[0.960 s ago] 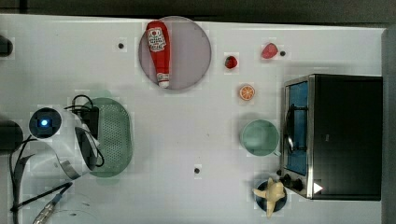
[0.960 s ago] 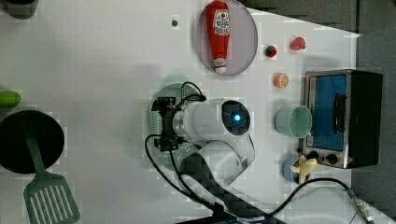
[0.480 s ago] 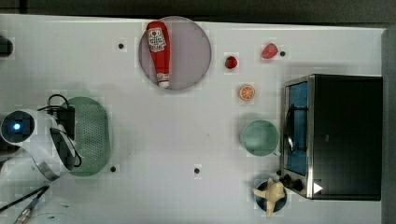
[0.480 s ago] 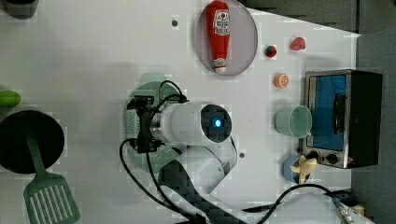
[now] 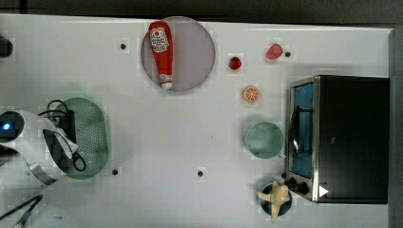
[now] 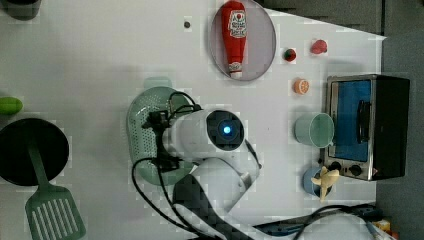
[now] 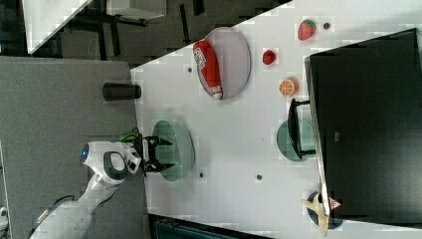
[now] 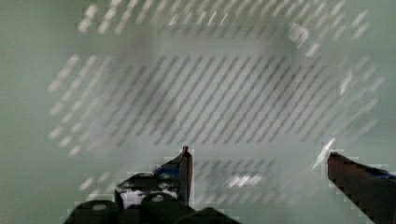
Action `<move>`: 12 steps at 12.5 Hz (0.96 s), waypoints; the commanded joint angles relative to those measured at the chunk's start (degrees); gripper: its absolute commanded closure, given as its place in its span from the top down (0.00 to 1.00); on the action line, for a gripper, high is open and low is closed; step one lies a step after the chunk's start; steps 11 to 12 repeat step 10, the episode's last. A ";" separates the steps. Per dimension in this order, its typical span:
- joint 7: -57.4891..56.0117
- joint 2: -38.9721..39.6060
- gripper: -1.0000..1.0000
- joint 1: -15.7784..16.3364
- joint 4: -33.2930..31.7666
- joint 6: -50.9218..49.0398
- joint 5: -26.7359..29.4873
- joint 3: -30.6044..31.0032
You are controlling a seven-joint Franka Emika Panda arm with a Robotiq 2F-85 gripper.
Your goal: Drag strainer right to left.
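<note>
Gripper [image 8: 257,161] is spread wide, fingers down inside the strainer [image 5: 90,137], holding nothing. Looks like it was pushing on the bowl from the inside rather than pinching it. The strainer sits at the middle left of the top view, close to the table [image 5: 190,133] edge, so I'd say the drag is mostly done, maybe just letting go and lifting out left. It's a pale mint oval, lots of tiny holes.
</note>
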 commanded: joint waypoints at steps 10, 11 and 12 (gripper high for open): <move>-59.18 -41.41 1.00 -3.88 1.34 -38.70 -17.40 -32.75; -59.18 -41.41 1.00 -3.88 1.34 -38.70 -17.40 -32.75; -59.18 -41.41 1.00 -3.88 1.34 -38.70 -17.40 -32.75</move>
